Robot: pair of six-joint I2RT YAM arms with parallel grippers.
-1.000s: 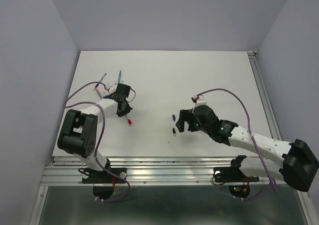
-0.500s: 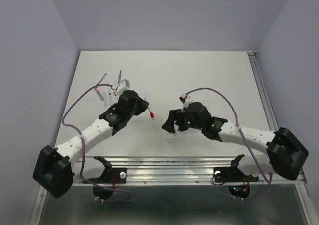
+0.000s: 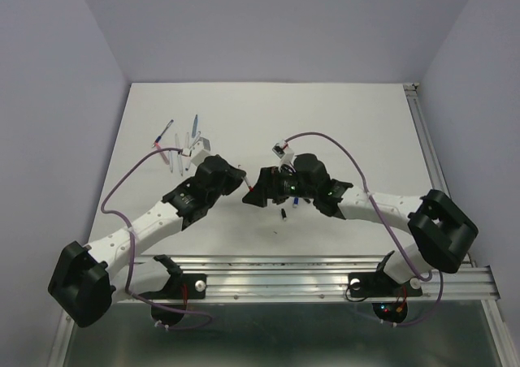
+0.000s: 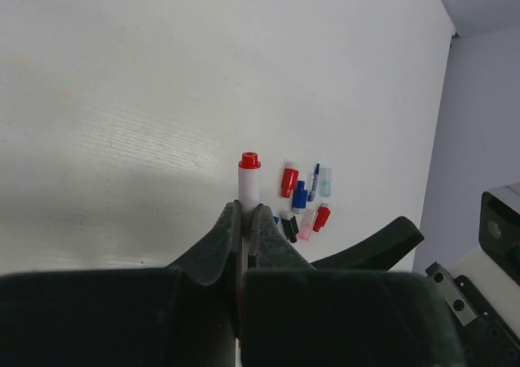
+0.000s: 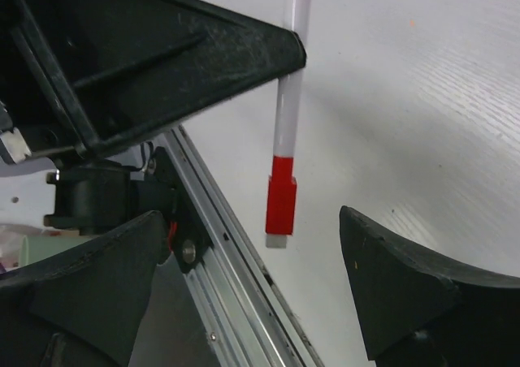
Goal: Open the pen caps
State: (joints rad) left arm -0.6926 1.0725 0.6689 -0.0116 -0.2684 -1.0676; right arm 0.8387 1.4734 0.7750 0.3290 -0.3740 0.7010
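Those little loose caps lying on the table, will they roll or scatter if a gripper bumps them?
Probably scatter: the loose caps are tiny and lie free on the smooth table. As short round tubes on their sides, they may well roll. They look like light plastic, so a slight nudge should shift them.

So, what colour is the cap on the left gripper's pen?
Red: the short plastic cap on the whitish pen, clearest in right wrist view.
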